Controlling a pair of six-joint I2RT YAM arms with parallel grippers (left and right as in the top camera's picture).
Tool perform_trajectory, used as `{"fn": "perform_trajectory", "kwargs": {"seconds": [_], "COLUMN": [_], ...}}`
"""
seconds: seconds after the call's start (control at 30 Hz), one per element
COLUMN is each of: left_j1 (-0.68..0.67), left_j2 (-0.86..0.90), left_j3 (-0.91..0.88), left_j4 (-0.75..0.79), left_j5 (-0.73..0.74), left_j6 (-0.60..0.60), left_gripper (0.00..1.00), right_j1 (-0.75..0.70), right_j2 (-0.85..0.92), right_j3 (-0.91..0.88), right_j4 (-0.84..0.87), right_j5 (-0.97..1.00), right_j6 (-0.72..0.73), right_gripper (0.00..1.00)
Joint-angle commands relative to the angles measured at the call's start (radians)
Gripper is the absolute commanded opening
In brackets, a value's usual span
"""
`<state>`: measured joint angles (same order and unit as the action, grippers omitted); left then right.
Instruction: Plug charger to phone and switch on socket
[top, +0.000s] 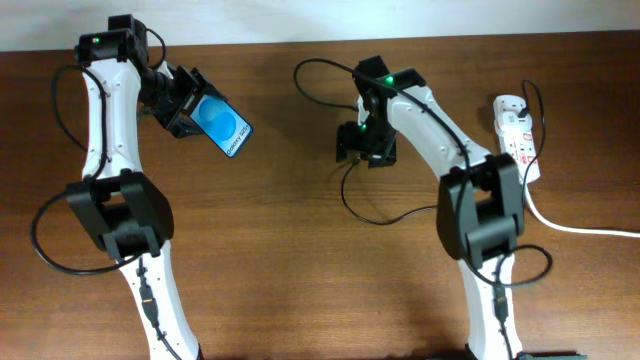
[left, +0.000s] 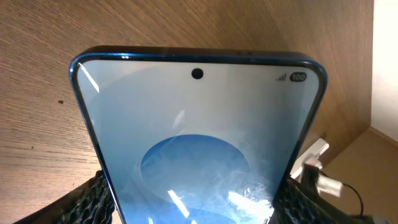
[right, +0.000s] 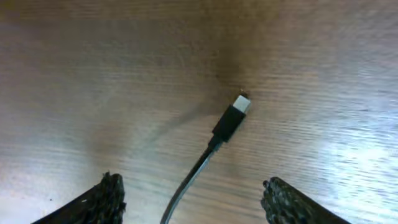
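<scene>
The left pincer (top: 205, 118) is clamped on the phone (top: 224, 128). In the left wrist view its fingers (left: 93, 200) press against the two long edges at one end of the phone (left: 199, 137). The phone is held up off the counter (top: 290, 290), tilted, with the blue screen facing up and the camera-hole end pointing toward the pincer.

Well to the right of the phone, the right pincer (top: 365, 148) hangs over the wood with its jaws wide. In the right wrist view its fingers (right: 111, 198) are far apart. The charger (right: 229, 123) runs between them and touches neither, its black plug and silvery tip pointing away. I cannot tell whether the plug rests on the counter or hangs just above it.

Farther right of the phone, beyond the right arm, the socket (top: 517, 135) lies flat. Its thick white cord (top: 580, 228) trails off to the right.
</scene>
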<state>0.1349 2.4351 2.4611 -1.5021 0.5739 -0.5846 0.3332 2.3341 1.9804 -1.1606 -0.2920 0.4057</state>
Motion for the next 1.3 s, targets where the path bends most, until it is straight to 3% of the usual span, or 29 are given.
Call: {"fn": "perform_trajectory", "kwargs": {"seconds": [0.0,0.2,0.3,0.4,0.63,0.73,1.17,1.27], "left_j1": [-0.002,-0.004,-0.004,-0.007,-0.061,-0.066,-0.067,-0.068], "left_j2": [0.005,0.005,0.005,0.005,0.005,0.005,0.005,0.005], "left_j3": [0.029,0.029,0.029,0.029,0.029,0.029,0.029,0.029], "left_j4": [0.001,-0.024,-0.086,-0.09,-0.15,-0.161,-0.161,-0.161], "left_j5": [0.032,0.033,0.054,0.147,0.19,0.19,0.198,0.286], "left_j6": [-0.006,-0.017,-0.127,-0.138,-0.457,-0.525,-0.575,-0.574], "left_gripper": [0.0,0.0,0.0,0.0,0.0,0.0,0.0,0.0], "right_j1": [-0.008,-0.012,-0.013,-0.006,0.075,0.092,0.107,0.161], "right_j2": [0.042,0.04,0.019,-0.003,-0.008,-0.026,-0.102,-0.09], "right_j3": [0.047,0.079,0.229,0.367,0.444,0.444,0.446,0.441], "right_j4": [-0.008,-0.011,-0.063,-0.117,-0.069,-0.031,0.003,0.019], "right_j5": [-0.045,-0.103,-0.149,-0.15,-0.247,-0.247,-0.28,-0.161], "right_j6": [-0.008,-0.086,-0.122,-0.136,-0.136,-0.136,-0.136,-0.055], "right_gripper": [0.68,0.59,0.59,0.6,0.59,0.59,0.72,0.72]}}
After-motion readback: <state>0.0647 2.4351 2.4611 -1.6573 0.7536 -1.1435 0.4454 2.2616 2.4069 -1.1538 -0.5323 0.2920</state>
